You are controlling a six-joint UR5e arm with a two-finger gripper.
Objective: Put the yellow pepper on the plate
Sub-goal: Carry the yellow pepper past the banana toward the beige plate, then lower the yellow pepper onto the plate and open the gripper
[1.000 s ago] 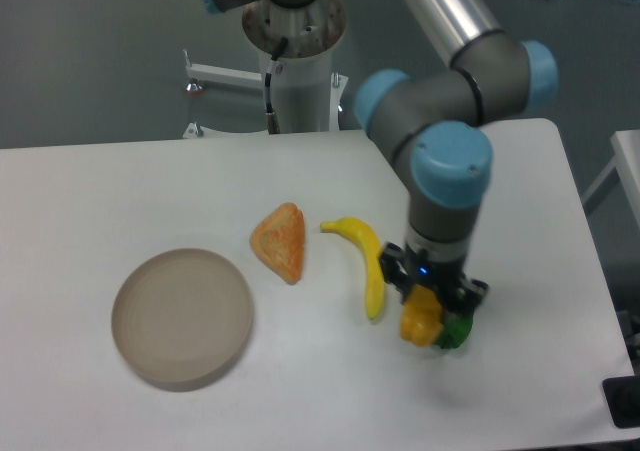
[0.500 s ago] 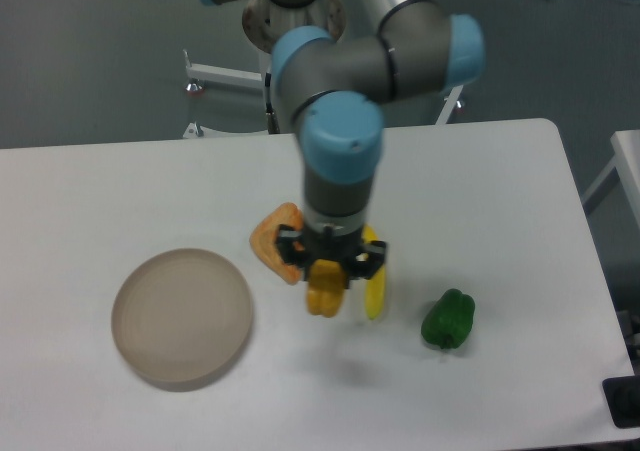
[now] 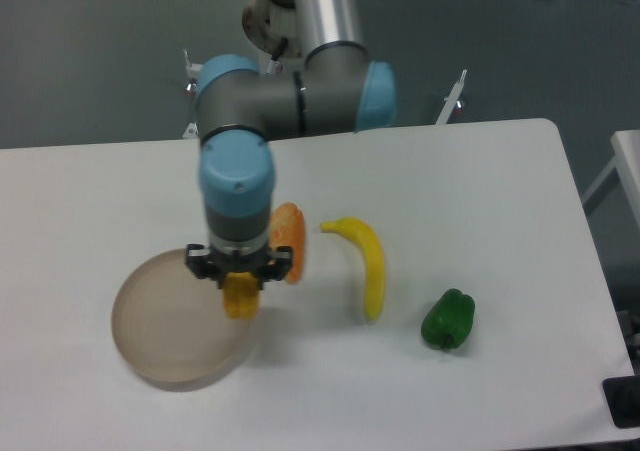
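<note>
Camera view — white table (image 3: 500,171), grey floor (image 3: 90,61) beyond.

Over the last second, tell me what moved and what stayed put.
The claw carried the yellow pepper leftward from beside the green pepper, across the banana and the orange wedge, to the right part of the plate. It is still shut on the pepper, not yet released. The plate, wedge, banana and green pepper stayed put.
</note>
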